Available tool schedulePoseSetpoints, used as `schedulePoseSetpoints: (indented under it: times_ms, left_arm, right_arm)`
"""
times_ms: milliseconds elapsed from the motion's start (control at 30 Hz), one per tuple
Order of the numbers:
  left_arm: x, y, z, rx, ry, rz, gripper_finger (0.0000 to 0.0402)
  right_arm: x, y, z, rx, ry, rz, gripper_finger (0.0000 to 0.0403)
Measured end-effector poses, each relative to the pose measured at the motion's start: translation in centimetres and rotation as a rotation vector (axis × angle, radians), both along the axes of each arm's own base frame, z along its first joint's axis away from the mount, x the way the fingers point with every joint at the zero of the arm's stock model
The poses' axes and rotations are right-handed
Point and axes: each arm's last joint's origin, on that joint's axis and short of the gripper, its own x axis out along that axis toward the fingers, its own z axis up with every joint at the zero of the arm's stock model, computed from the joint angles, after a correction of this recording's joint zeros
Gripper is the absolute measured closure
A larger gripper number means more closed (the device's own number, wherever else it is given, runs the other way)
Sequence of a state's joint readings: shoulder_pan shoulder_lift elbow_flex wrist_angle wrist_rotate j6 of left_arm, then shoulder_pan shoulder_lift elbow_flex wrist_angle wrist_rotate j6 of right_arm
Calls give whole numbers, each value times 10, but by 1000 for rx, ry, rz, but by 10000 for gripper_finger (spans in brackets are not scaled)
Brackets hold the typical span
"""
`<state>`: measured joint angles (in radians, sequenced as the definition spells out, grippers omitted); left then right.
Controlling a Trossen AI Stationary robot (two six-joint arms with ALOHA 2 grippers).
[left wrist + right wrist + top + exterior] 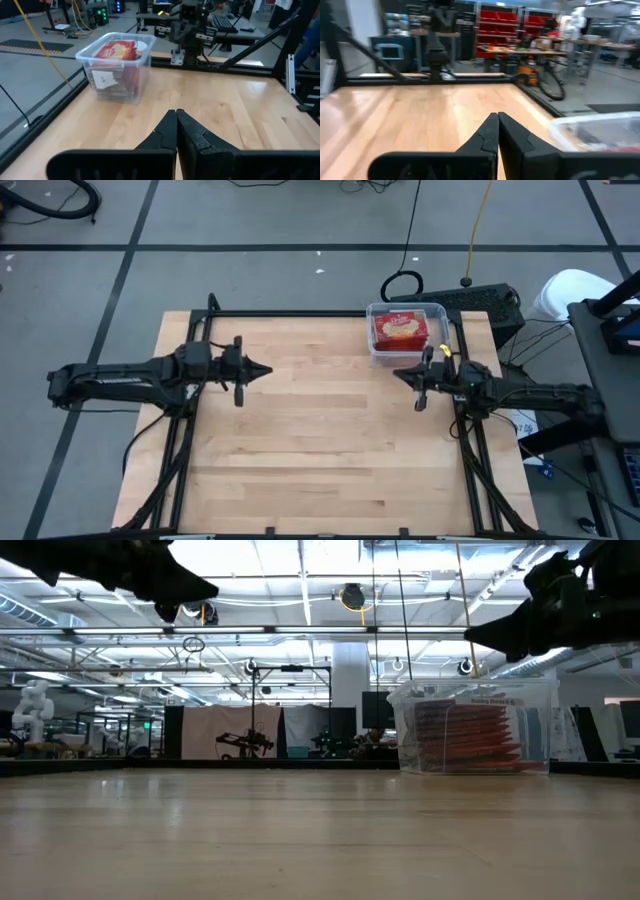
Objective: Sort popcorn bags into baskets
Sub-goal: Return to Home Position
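A clear plastic tub (405, 332) stands on its base at the table's far right, holding a stack of red popcorn bags (400, 329); the top bag shows a cream-yellow popcorn picture. The tub also shows in the low view (472, 726) and the left wrist view (116, 66). My left gripper (268, 369) is shut and empty, held above the table's left half. My right gripper (398, 374) is shut and empty, held above the table just near of the tub. No bag lies on the table.
Bare wooden table top (320, 440) spreads between and in front of the two grippers. A black frame rail (290, 313) runs along the far edge. A dark box with cables (480, 302) lies on the floor behind the tub.
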<state>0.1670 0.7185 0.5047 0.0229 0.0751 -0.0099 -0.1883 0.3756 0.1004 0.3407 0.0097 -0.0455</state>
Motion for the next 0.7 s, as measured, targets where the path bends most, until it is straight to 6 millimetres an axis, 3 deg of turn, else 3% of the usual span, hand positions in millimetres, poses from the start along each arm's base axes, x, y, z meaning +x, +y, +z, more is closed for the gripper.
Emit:
schedulePoseSetpoints:
  times_ms: [367, 700]
  left_arm:
    - [0, -6, -21, 6, 18, 10, 401]
    - [-13, -9, -42, 60, 38, 7, 401]
  right_arm:
    - [2, 16, -2, 8, 13, 57, 403]
    - [1, 24, -2, -3, -36, 102, 403]
